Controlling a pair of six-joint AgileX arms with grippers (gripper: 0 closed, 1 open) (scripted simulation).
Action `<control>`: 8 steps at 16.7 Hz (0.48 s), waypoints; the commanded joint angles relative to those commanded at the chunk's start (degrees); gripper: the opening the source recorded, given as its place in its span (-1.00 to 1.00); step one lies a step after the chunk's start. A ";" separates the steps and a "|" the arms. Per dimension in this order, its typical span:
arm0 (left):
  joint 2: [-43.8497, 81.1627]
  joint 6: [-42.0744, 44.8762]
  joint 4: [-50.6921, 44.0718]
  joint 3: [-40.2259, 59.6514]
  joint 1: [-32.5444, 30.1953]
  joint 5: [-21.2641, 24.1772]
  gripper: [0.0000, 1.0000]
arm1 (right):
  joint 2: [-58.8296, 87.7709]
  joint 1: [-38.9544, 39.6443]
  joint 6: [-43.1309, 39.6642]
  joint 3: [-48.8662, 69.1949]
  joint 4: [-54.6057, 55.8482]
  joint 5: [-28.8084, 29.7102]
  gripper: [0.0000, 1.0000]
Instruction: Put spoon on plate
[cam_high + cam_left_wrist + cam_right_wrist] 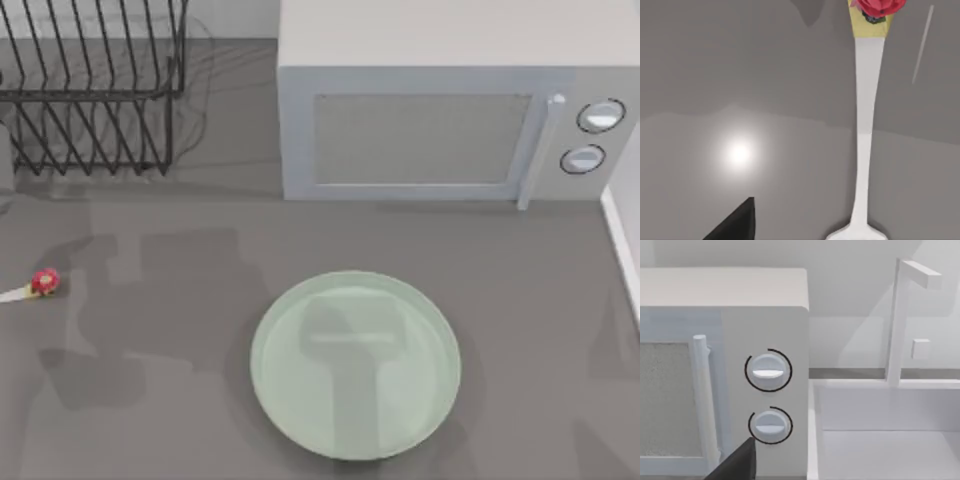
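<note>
Left tool [735, 222] hovers above spoon [865, 125] at counter's left edge, ready to grasp; its state I cannot tell.

One spoon [30, 287] lies at the table's nine o'clock edge, and the left wrist view shows its handle [864, 125]. One plate [290, 395] sits at about six o'clock. One microwave [420, 140] stands at twelve o'clock, with two dials [768, 371] and one door handle [705, 405]. One wire dish rack [95, 95] occupies ten o'clock. One sink [880, 445] has one faucet [900, 320].
</note>
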 joint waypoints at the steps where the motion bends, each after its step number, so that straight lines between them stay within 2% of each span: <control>1: 0.00 0.00 0.00 0.00 0.00 0.00 1.00 | 0.00 0.00 0.00 0.00 0.00 0.00 1.00; 5: 0.94 -0.13 2.37 -1.62 -0.20 0.03 1.00 | 0.00 0.00 0.00 0.00 0.00 0.00 1.00; 8: 3.91 -0.04 9.53 -5.49 -0.09 0.02 1.00 | 0.00 0.00 0.00 0.00 0.00 0.00 1.00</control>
